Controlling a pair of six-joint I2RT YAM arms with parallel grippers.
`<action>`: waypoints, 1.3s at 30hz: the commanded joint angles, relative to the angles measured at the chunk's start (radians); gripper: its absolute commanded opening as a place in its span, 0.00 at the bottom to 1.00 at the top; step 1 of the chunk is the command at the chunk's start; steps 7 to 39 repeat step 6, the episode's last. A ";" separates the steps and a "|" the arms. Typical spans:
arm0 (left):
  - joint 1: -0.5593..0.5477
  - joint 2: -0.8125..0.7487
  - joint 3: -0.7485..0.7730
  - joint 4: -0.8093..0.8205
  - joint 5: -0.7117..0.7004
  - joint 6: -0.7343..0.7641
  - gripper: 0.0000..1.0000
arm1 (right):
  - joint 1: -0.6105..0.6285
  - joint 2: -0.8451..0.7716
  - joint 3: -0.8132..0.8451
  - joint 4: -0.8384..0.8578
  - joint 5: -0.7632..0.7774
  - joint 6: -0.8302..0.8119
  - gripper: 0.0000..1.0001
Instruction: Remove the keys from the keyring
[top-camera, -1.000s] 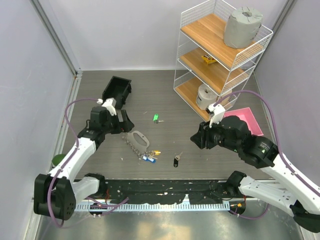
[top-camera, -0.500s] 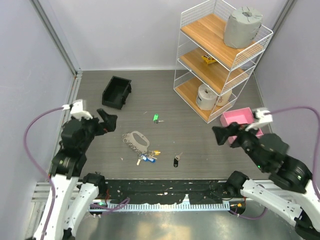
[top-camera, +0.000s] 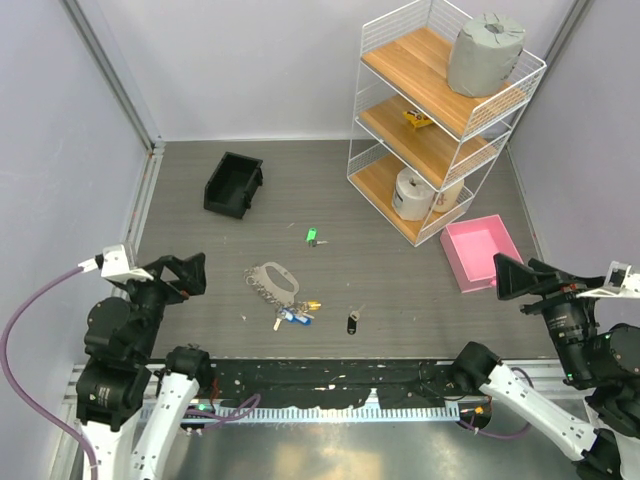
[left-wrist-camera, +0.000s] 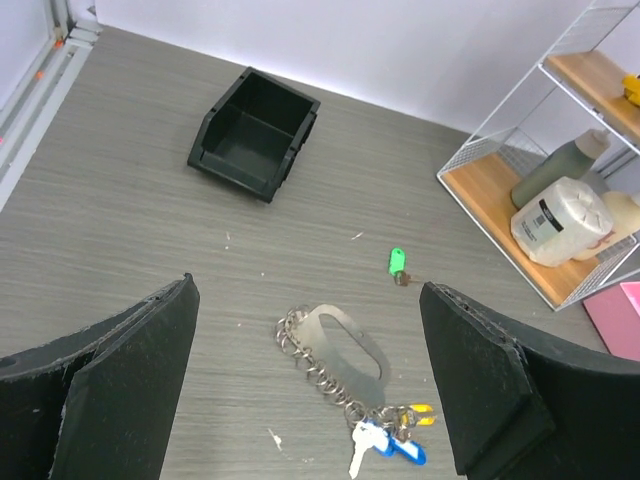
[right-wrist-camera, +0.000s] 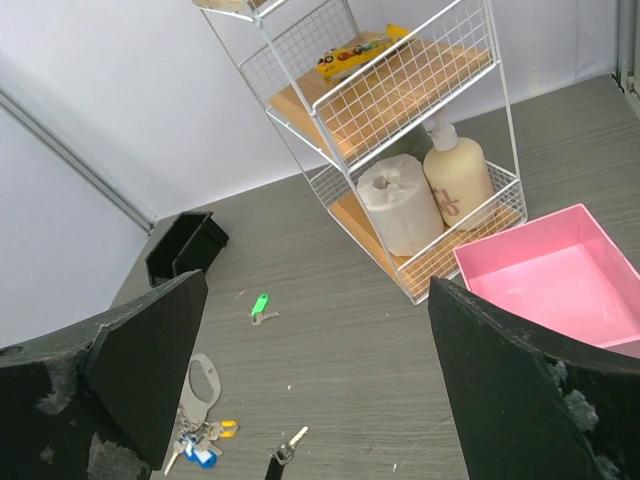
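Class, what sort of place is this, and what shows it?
Most likely a robot lab test cell, not a home: a left arm and right arm bolted to a walled-in table, with staged props: a shelf, bin, pink tray and keyring.

Silver keyring (left-wrist-camera: 335, 340) on the table, well below the left fingers (left-wrist-camera: 110, 390), both matte black. Keys (left-wrist-camera: 395, 442): blue and yellow heads. Black-headed key (right-wrist-camera: 278, 458) to the right of the keyring. Green-tagged key (left-wrist-camera: 397, 262), black bin (left-wrist-camera: 255, 135), pink tray (right-wrist-camera: 545, 275), white wire shelf (right-wrist-camera: 420, 90) with tan boards. Table (left-wrist-camera: 120, 220): grey woodgrain.
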 joint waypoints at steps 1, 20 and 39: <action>0.004 -0.034 -0.020 -0.025 0.012 0.032 1.00 | 0.001 0.012 0.009 -0.024 0.032 0.031 1.00; 0.002 -0.039 -0.028 -0.039 0.058 0.038 1.00 | 0.001 0.013 0.017 -0.037 0.013 0.030 0.99; 0.002 -0.039 -0.028 -0.039 0.058 0.038 1.00 | 0.001 0.013 0.017 -0.037 0.013 0.030 0.99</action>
